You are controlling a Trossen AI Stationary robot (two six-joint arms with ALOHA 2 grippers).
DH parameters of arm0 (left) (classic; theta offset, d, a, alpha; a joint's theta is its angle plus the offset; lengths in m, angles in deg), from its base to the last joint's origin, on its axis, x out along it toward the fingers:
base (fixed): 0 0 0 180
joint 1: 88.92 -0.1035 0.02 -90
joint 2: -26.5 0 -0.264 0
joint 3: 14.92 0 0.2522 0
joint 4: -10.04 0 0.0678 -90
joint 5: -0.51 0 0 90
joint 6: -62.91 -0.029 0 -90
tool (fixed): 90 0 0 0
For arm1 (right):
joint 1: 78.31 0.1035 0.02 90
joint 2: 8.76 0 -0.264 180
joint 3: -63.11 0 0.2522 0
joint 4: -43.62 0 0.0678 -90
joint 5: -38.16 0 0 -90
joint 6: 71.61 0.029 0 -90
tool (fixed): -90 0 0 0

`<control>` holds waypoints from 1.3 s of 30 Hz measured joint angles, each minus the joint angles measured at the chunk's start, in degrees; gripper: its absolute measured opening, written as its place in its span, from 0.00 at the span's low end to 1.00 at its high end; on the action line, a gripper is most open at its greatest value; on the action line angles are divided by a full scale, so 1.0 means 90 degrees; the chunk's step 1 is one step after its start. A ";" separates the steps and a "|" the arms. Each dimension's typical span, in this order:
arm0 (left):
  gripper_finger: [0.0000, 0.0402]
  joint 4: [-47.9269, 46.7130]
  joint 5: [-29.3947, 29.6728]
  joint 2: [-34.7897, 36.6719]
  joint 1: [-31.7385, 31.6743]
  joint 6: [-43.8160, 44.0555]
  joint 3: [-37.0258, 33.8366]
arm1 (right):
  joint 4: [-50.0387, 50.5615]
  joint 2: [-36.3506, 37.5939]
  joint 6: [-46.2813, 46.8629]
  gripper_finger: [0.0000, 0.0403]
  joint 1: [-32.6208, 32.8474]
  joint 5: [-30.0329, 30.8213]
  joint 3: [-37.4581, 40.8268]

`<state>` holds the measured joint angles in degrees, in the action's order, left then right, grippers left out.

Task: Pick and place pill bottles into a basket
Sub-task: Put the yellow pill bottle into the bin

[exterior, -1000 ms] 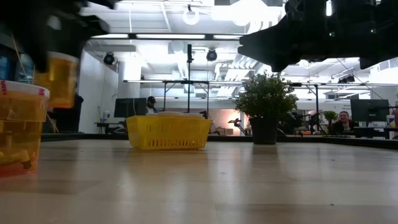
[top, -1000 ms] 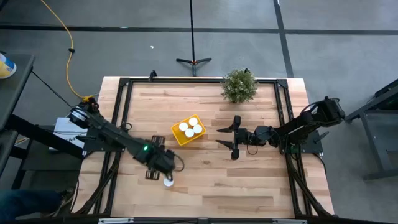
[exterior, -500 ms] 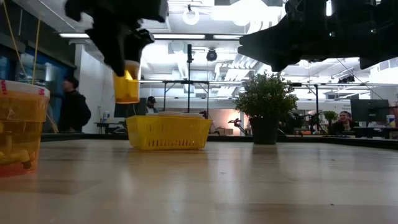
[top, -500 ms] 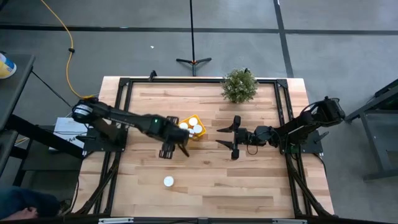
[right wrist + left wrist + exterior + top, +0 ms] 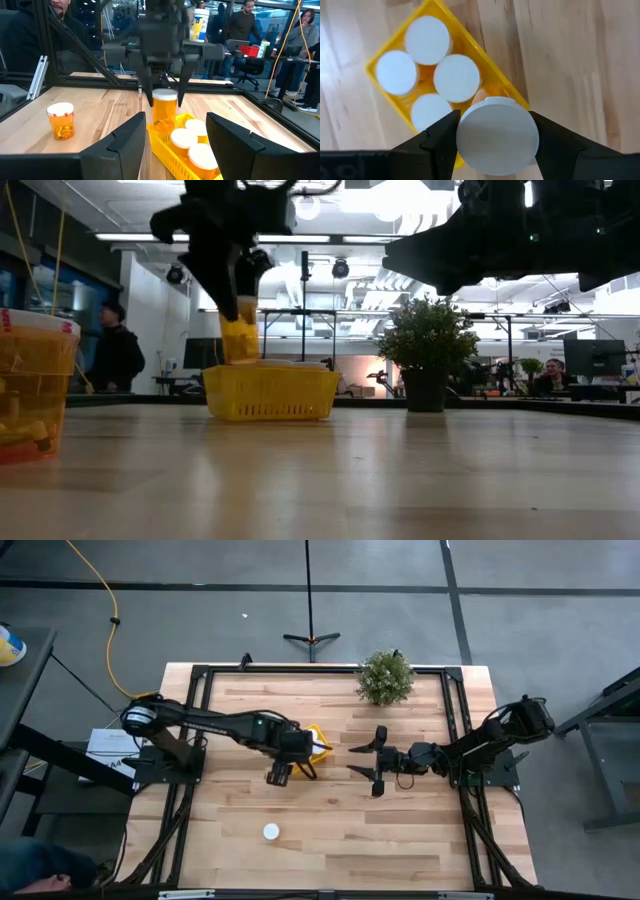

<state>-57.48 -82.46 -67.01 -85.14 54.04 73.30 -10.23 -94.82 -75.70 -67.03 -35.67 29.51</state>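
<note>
Having swung from the near bench edge, the left pincer pinches a pill bottle above the basket, which holds four; one bottle remains. The right pincer waits, spread.

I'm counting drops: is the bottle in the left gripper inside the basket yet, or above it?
Above it: the pill bottle hangs upright in the left gripper over the yellow basket, unreleased.

Pale grained wood table, glossy yellow plastic basket, smooth matt white-capped translucent orange pill bottles
</note>
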 joint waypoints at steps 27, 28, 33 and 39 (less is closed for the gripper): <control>0.64 0.0212 -0.0257 -0.0740 -0.0050 -0.0872 -0.0009 | 0.0009 -0.0003 -0.0176 0.49 0.0000 0.0000 0.0000; 0.65 0.0182 -0.0260 -0.0741 -0.0050 -0.0867 -0.0012 | 0.0012 -0.0003 -0.0223 0.49 0.0000 0.0000 0.0000; 0.74 0.0199 -0.0272 -0.0734 -0.0050 -0.0869 -0.0010 | 0.0009 -0.0003 -0.0263 0.49 -0.0002 0.0000 0.0000; 0.85 0.0196 -0.0228 -0.0731 -0.0050 -0.0869 -0.0010 | 0.0009 -0.0003 -0.0263 0.49 -0.0002 0.0000 0.0000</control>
<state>-55.71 -84.52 -73.59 -85.59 46.22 73.21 -10.15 -94.84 -78.07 -67.05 -35.67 29.51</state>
